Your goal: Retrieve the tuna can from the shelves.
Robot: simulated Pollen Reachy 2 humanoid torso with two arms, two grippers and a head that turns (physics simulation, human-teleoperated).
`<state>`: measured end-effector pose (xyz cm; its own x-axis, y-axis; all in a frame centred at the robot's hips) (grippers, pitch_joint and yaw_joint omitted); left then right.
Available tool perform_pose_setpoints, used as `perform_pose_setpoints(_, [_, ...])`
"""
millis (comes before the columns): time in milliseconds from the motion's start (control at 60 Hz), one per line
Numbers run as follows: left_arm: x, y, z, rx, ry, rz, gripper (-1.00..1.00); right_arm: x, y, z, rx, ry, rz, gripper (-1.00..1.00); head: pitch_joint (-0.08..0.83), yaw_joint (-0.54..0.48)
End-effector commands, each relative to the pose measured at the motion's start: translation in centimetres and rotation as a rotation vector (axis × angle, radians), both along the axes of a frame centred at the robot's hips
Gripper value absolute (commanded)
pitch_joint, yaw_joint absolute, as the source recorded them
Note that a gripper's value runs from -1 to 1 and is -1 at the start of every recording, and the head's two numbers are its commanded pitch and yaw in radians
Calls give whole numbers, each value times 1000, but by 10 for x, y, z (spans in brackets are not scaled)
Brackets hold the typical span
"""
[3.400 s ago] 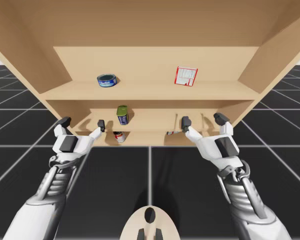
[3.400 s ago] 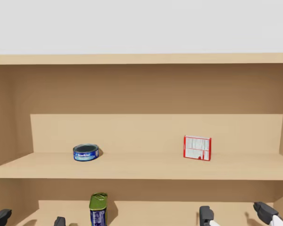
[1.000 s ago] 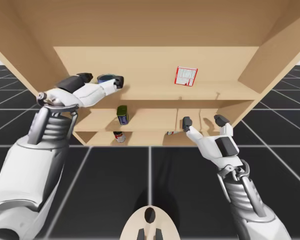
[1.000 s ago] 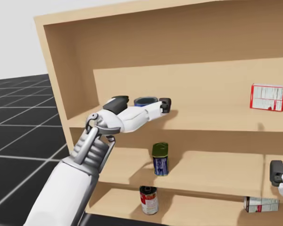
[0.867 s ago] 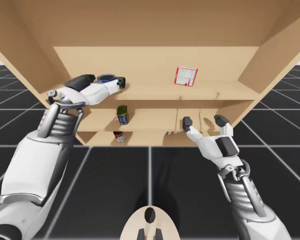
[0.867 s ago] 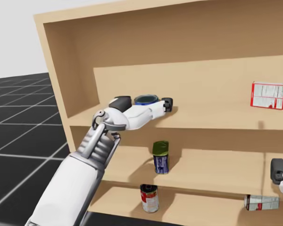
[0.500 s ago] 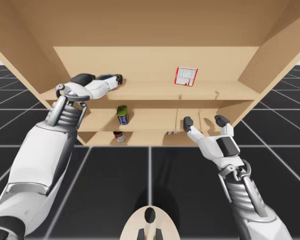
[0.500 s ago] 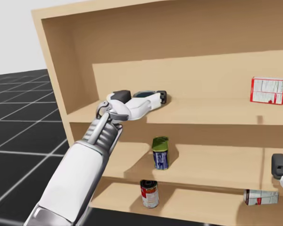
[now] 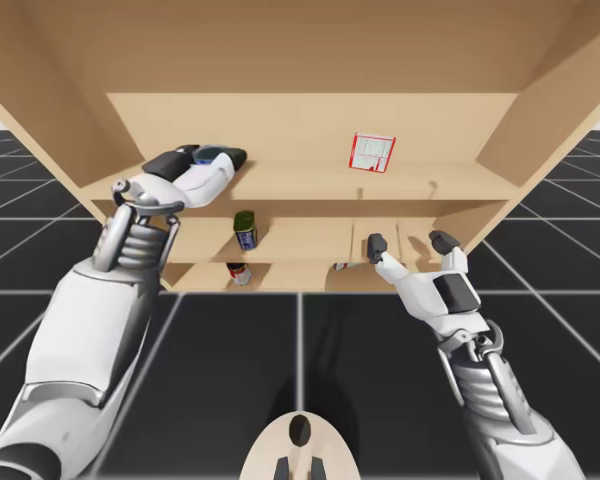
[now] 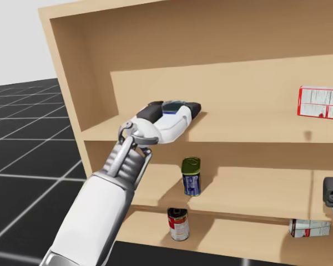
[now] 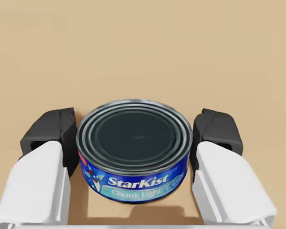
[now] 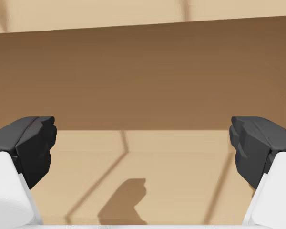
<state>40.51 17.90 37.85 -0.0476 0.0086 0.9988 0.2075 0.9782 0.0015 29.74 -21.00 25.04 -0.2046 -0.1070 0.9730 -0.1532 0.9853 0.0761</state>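
On the upper shelf (image 9: 430,180), your left tool (image 11: 133,132) has closed around the tuna can (image 11: 133,164), both fingers now touching its sides, so it seems ready for pulling out. Your right tool (image 12: 143,143) hangs released, lower down.

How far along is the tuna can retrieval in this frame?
Done: my left gripper is at the top shelf, and both fingers appear to touch the tuna can, one on each side. In hand: the grasp; the can rests on the shelf, not yet lifted. Left: lift it and draw it out of the shelves. My right gripper hangs open by the lower shelves.
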Motion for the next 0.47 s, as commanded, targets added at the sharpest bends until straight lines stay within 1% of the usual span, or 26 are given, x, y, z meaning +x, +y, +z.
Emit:
perform_pose_setpoints(17, [-22,0,24,43,175,125,1000,0,3,-1,23,3,3,-1000,256,300])
perform_pose_setpoints(117, [-37,4,27,53,151,123,1000,0,3,-1,25,2,4,-1000,258,302])
perform_pose_setpoints(183, [-53,8,26,66,136,120,1000,0,4,-1,23,2,3,-1000,260,303])
perform_pose_setpoints(250, [-70,13,23,66,121,116,1000,-1,4,0,24,1,5,-1000,259,304])
perform_pose_setpoints(283, [-82,16,21,67,108,117,1000,-1,4,-1,23,1,5,-1000,259,304])
perform_pose_setpoints(317, [-89,18,21,64,102,115,1000,-1,4,-1,22,1,5,-1000,261,304])
perform_pose_setpoints(333, [-99,20,19,68,89,117,1000,-1,4,-1,22,2,7,-1000,262,305])
perform_pose_setpoints(350, [-103,20,19,70,85,118,1000,-1,4,-1,22,3,7,-1000,262,305])
perform_pose_setpoints(367, [-114,22,18,71,73,116,1000,-1,5,-1,22,3,8,-1000,263,305])
perform_pose_setpoints(417, [-125,23,17,68,62,111,1000,-1,5,-2,21,3,9,-1000,265,305])
perform_pose_setpoints(433, [-136,24,15,74,47,111,1000,-1,5,-2,19,2,9,-1000,266,305])
perform_pose_setpoints(467, [-143,24,15,77,39,111,1000,-1,5,-2,17,-1,7,-1000,265,305])
